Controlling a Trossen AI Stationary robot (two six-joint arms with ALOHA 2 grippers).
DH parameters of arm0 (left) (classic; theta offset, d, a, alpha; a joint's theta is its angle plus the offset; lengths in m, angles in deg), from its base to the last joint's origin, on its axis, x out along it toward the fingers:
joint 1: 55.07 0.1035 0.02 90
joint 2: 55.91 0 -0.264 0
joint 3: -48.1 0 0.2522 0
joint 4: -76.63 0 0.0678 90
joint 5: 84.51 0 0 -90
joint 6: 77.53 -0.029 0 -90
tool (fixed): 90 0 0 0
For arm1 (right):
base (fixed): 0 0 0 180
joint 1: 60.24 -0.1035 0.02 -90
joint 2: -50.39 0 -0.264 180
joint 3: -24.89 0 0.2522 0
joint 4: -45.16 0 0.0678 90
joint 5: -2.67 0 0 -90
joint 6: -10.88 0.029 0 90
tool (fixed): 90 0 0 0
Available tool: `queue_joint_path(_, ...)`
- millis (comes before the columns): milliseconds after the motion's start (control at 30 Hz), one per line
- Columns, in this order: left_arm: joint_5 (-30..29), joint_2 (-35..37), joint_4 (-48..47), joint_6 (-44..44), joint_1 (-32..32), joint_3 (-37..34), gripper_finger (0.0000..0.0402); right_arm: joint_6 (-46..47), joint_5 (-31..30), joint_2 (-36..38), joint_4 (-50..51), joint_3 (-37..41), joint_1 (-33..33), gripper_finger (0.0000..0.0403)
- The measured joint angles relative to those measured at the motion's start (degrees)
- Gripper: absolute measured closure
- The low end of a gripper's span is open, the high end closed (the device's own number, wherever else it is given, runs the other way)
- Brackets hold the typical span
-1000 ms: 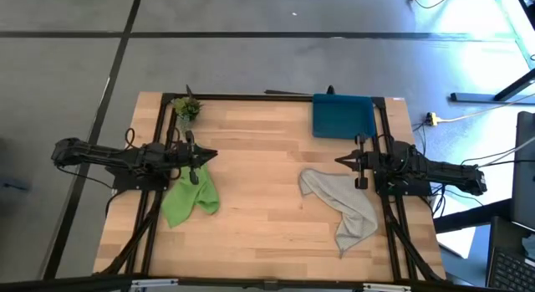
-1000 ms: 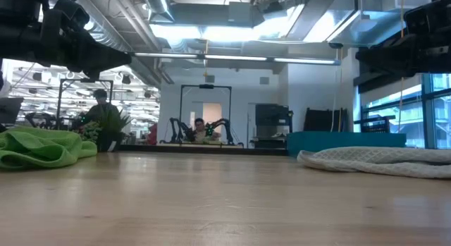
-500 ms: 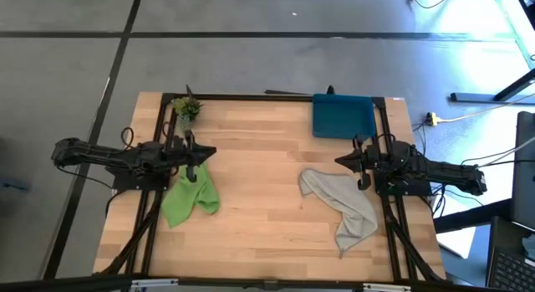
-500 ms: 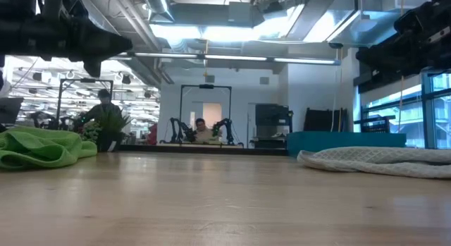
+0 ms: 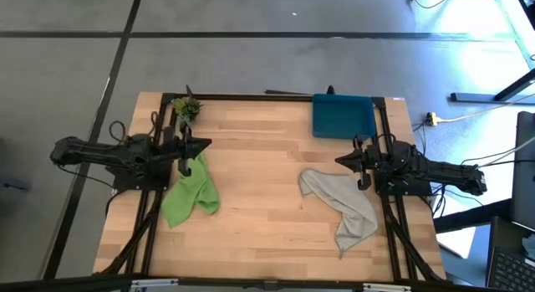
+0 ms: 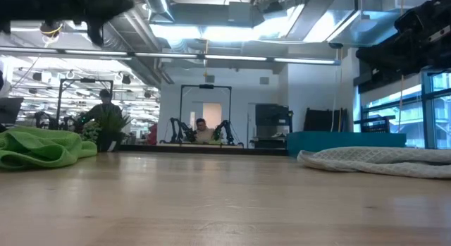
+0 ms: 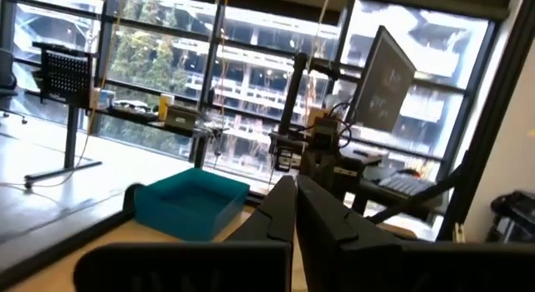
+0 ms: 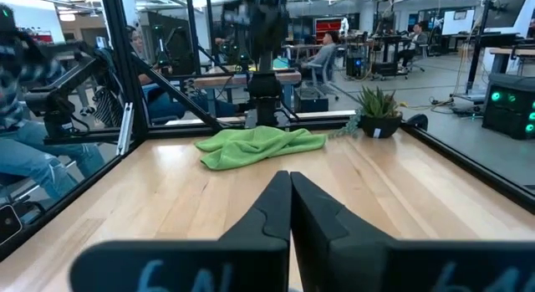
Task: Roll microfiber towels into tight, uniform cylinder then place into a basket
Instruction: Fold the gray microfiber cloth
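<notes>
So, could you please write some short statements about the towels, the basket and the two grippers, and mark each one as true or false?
1. The green towel lies crumpled on the table, not rolled. True.
2. The grey towel is already inside the basket. False: it lies loose on the table, in front of the basket, which holds nothing.
3. The left gripper is shut on the green towel. False: its fingers are shut, but empty and above the table.
4. The right gripper is shut and holds nothing. True.
5. The potted plant stands beside the basket. False: it stands at the far corner on the left arm's side.
</notes>
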Motion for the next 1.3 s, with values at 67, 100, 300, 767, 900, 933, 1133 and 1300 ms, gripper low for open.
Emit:
queue_joint_path(67, -0.02, -2.14, -6.13, -0.15, -0.22, 5.98, 0.04, -0.24, 0.0, 0.0, 0.03, 0.0, -0.01, 0.0397)
queue_joint_path(100, -0.02, -3.81, -9.1, -0.4, -0.22, 9.17, 0.04, -0.74, 0.0, 0.0, 0.03, 0.0, -0.01, 0.0397)
queue_joint_path(300, -0.03, -18.64, -25.18, -4.73, -0.22, 24.55, 0.0401, -5.89, 0.04, 0.0, 0.04, 0.0, -0.02, 0.0397)
queue_joint_path(767, 3.02, -49.84, -30.58, -16.69, -3.34, 37.56, 0.0401, -10.61, 0.06, -0.2, 2.83, -6.08, -0.01, 0.0397)
queue_joint_path(900, 2.88, -57.37, -29.18, -17.3, -5.26, 39.0, 0.0401, -12.24, 0.04, -0.22, 9.93, -11.32, -0.02, 0.0397)
queue_joint_path(933, 2.85, -59.05, -28.97, -17.3, -5.74, 39.58, 0.0401, -12.1, 0.04, -0.39, 12.3, -12.99, -0.02, 0.0397)
queue_joint_path(1133, 0.84, -67.17, -25.14, -11.95, -7.08, 45.34, 0.0389, -10.25, 2.34, -3.21, 15.04, -16.44, -0.05, 0.0397)
queue_joint_path(1300, 0.88, -71.04, -24.1, -12.78, -7.91, 50.57, 0.0353, -10.27, 3.7, -6.97, 12.63, -16.46, -0.09, 0.0397)
